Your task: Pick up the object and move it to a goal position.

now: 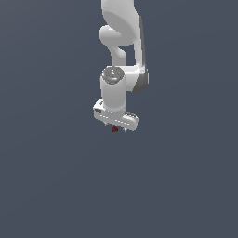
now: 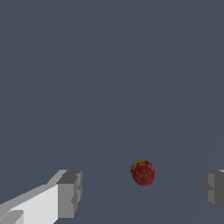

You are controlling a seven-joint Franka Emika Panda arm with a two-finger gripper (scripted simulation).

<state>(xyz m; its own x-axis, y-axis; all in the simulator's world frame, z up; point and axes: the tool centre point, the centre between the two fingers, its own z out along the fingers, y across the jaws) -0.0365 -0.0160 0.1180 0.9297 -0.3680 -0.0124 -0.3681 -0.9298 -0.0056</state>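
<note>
The object is a tiny dark-red ball (image 2: 143, 173) with a small yellow-orange patch on its edge. In the wrist view it lies on the grey floor between my two fingers, apart from both pads and about as far from one as the other. My gripper (image 2: 141, 192) is open, with one fingertip (image 2: 69, 193) on one side and the other fingertip (image 2: 214, 189) at the frame edge. In the exterior view the ball (image 1: 115, 129) shows as a red speck just under the white gripper (image 1: 116, 126), which points straight down and leaves it in view.
The white arm (image 1: 122, 42) rises from the gripper to the top of the exterior view. A plain dark grey floor (image 1: 56, 186) lies all around. No goal marker shows.
</note>
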